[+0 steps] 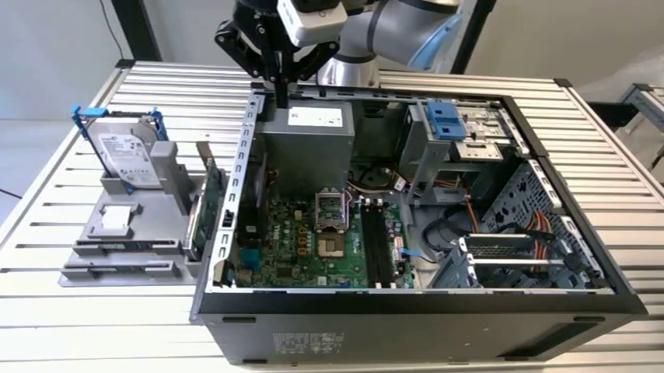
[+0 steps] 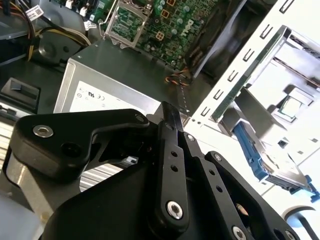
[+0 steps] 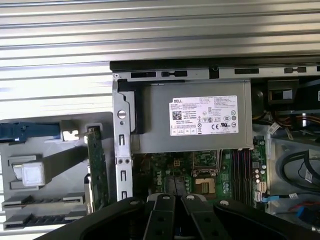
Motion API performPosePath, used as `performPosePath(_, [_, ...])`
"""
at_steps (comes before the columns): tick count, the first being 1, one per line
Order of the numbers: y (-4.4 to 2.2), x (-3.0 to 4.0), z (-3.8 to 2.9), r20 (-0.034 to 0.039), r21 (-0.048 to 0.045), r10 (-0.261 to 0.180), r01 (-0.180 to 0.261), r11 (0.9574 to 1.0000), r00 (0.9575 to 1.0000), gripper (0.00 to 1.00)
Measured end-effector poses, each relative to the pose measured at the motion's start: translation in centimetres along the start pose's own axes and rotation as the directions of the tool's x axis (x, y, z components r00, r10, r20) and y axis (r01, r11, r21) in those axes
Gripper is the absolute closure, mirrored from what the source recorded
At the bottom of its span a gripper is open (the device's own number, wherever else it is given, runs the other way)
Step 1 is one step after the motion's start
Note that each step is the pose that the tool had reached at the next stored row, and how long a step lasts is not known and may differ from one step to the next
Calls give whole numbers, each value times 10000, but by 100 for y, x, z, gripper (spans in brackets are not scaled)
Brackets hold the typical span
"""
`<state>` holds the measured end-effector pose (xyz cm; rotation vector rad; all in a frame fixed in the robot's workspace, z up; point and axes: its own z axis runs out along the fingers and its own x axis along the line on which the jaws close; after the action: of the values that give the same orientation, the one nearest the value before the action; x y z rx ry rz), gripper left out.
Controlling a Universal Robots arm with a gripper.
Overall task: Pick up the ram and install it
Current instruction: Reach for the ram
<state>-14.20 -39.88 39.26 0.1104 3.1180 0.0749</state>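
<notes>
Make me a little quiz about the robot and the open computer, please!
1. True or false: the computer case is open, showing its motherboard.
2. The gripper hangs closest to: A) the grey power supply, B) a keyboard, C) a cup.
3. Fill in: the hard drive with blue clips stands on the exterior view's ____ of the case.
Key: 1 true; 2 A; 3 left.
</notes>
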Motion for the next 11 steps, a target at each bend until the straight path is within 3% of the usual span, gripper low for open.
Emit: performPosePath(11, [-2, 30, 0, 0, -1, 0, 0, 10000, 10000, 100])
